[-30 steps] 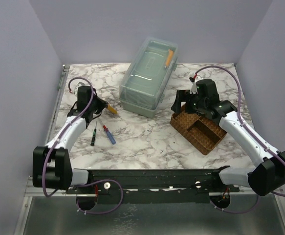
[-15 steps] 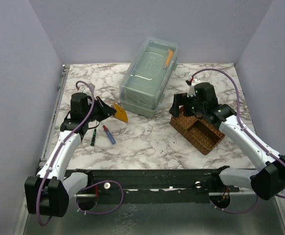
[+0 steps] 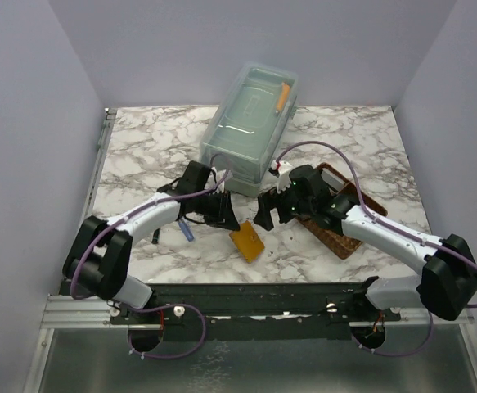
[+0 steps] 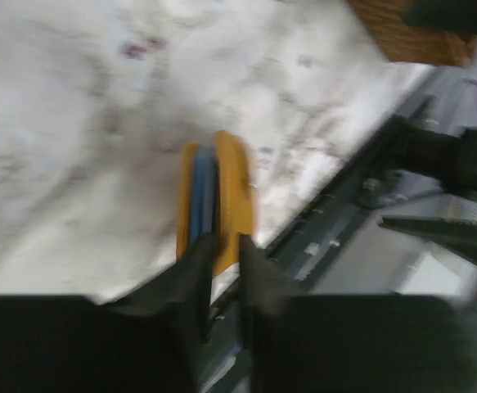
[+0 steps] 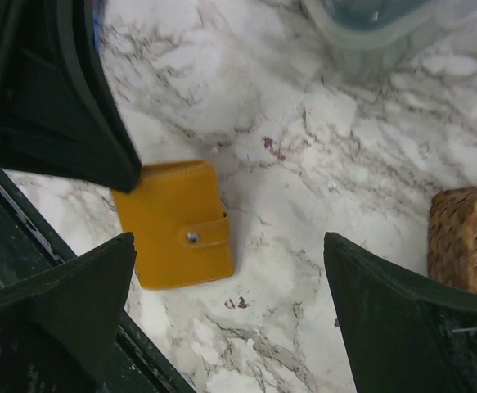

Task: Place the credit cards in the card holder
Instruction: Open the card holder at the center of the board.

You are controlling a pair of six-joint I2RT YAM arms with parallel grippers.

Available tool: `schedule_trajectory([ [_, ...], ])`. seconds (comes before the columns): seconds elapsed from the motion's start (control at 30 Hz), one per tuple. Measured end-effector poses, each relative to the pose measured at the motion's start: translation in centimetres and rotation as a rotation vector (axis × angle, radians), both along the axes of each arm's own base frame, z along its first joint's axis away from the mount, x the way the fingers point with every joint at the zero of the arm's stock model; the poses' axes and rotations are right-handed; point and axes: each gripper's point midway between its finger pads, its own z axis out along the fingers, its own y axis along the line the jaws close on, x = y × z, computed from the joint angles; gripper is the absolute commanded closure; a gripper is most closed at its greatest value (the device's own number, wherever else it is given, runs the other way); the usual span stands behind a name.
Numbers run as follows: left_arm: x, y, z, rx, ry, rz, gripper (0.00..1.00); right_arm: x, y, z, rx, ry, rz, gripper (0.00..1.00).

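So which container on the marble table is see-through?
The lidded pale-green plastic box at the back; the brown woven tray and the orange leather wallet are opaque.

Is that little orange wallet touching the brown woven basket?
Apart. The right wrist view shows a wide stretch of marble tabletop between the card holder and the woven basket; the top view shows the same gap.

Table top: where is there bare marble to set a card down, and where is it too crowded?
Free: the far-left corner of the table, between the left edge and the clear box; the far-right corner, behind the woven tray. Crowded: the middle, where the left tool and right tool stand by the wallet.
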Motion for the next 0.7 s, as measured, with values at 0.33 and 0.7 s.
schedule_trajectory([
  [0.33, 5.1, 4.9, -2.6, 0.369, -0.032, 0.224, 0.7, -1.5, -0.4, -6.1, -0.032, 0.129, -0.024, 0.19],
  [0.7, 1.8, 2.0, -4.7, 0.07, 0.159, 0.361, 1.0, -2.3, 3.0, -8.7, -0.116, 0.04, -0.1, 0.36],
])
